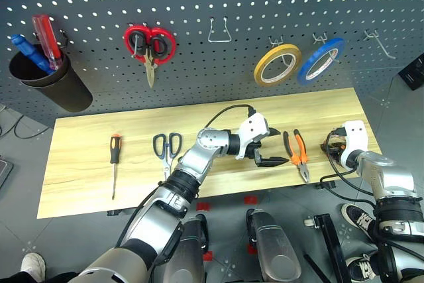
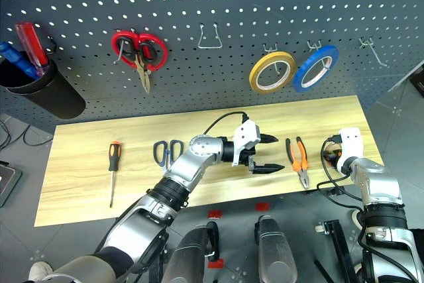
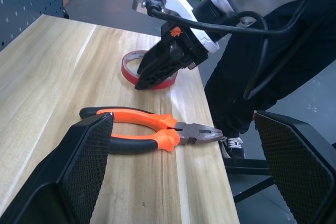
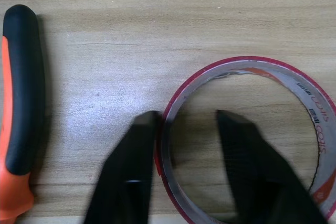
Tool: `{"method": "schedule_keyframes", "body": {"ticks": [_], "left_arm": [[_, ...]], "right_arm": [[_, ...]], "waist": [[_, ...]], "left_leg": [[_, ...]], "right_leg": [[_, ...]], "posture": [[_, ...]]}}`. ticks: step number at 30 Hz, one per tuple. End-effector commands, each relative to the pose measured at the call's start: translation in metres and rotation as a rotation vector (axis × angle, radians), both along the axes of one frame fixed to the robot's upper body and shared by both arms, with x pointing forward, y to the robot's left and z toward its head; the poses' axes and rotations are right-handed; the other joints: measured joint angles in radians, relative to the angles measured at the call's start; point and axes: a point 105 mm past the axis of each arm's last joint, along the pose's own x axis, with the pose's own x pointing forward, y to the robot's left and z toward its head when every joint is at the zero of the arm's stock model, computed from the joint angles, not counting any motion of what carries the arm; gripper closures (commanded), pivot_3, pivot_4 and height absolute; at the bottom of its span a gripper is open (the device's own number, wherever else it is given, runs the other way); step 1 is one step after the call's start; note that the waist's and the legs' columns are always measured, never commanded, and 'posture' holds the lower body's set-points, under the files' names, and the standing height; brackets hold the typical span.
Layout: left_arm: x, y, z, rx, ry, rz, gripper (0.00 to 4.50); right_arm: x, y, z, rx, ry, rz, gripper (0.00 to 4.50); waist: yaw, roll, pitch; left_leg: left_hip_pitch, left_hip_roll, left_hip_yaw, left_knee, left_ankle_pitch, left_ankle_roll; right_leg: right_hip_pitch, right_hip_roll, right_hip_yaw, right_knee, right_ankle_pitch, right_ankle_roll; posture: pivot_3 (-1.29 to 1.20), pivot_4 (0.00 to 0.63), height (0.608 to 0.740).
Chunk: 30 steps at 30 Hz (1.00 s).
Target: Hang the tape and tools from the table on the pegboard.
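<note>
Right gripper (image 4: 184,150) straddles the red tape's (image 4: 294,77) rim, not yet pinching, near the table (image 1: 79,164) edge; left gripper (image 2: 268,154) spread beside the pliers (image 2: 298,158).

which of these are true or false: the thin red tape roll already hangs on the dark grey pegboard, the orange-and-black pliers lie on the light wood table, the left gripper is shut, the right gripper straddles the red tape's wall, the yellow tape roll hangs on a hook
1. The thin red tape roll hangs on the dark grey pegboard. False: it lies flat on the light wood table.
2. The orange-and-black pliers lie on the table. True.
3. The left gripper is shut. False: it is open, aimed at the pliers.
4. The right gripper straddles the tape's wall, one finger inside the ring, one outside. True.
5. The yellow tape roll hangs on a hook. True.
</note>
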Motion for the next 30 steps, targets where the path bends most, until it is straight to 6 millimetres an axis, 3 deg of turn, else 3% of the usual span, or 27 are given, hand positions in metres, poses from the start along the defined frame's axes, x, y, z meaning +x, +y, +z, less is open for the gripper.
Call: {"method": "schedule_keyframes", "body": {"ticks": [1,2,3,8,14,18,23,30], "left_arm": [[-0.002,-0.003,0.008,-0.019,-0.039,-0.027,0.0],[-0.002,-0.003,0.008,-0.019,-0.041,-0.025,0.0],[-0.002,-0.002,0.008,-0.02,-0.043,-0.025,0.0],[-0.003,-0.003,0.013,-0.043,-0.052,-0.025,0.0],[-0.005,-0.004,0.033,-0.14,-0.045,0.008,0.0],[-0.009,0.005,0.05,-0.202,-0.032,0.043,0.0],[-0.011,0.023,0.068,-0.261,-0.022,0.117,0.0],[-0.008,0.036,0.089,-0.333,-0.027,0.224,0.0]], "right_arm": [[-0.002,-0.005,-0.005,-0.001,0.015,-0.018,3.99],[-0.001,-0.006,-0.005,-0.007,0.013,-0.021,4.38],[-0.001,-0.007,-0.005,-0.014,0.011,-0.025,4.45],[0.003,-0.008,0.003,-0.07,-0.031,-0.015,4.45],[0.0,0.003,0.033,-0.394,-0.254,0.134,4.45],[-0.008,0.003,0.053,-0.593,-0.428,0.11,4.45],[-0.014,0.006,0.083,-0.814,-0.647,0.073,4.45],[-0.008,-0.004,0.112,-0.903,-0.845,-0.074,4.45]], "waist": [[0.0,0.0,0.0],[0.0,0.0,0.0],[0.0,0.0,0.0],[0.0,0.0,0.0],[-0.001,0.003,-0.002],[-0.003,0.005,-0.007],[-0.007,0.009,-0.048],[-0.017,0.009,-0.107]], "left_leg": [[0.0,0.0,0.0,0.0,0.0,0.0],[0.0,0.0,0.0,0.0,0.0,-0.001],[0.0,0.0,0.0,0.0,0.0,-0.001],[0.0,0.0,0.0,0.0,0.001,-0.002],[-0.003,0.0,0.001,-0.001,0.003,-0.005],[-0.003,-0.001,0.003,-0.001,0.004,-0.007],[-0.009,-0.001,0.004,-0.001,0.006,-0.01],[-0.01,-0.002,0.004,-0.001,0.006,-0.01]], "right_leg": [[0.0,0.0,0.0,0.0,0.0,0.0],[0.0,0.0,0.0,0.0,0.0,0.0],[0.0,0.0,0.0,0.0,0.0,0.0],[0.0,0.0,0.0,0.0,0.001,0.001],[-0.003,-0.001,0.0,-0.001,0.0,0.001],[-0.004,-0.001,0.001,0.0,0.001,0.002],[-0.012,-0.001,0.002,0.003,0.001,0.002],[-0.012,0.0,0.002,0.001,0.001,0.002]], "posture": [[-0.23,0.45,0.74],[-0.23,0.446,0.74],[-0.23,0.443,0.74],[-0.23,0.411,0.74],[-0.28,0.344,0.74],[-0.31,0.287,0.74],[-0.33,0.227,0.74],[-0.32,0.173,0.74]]}}
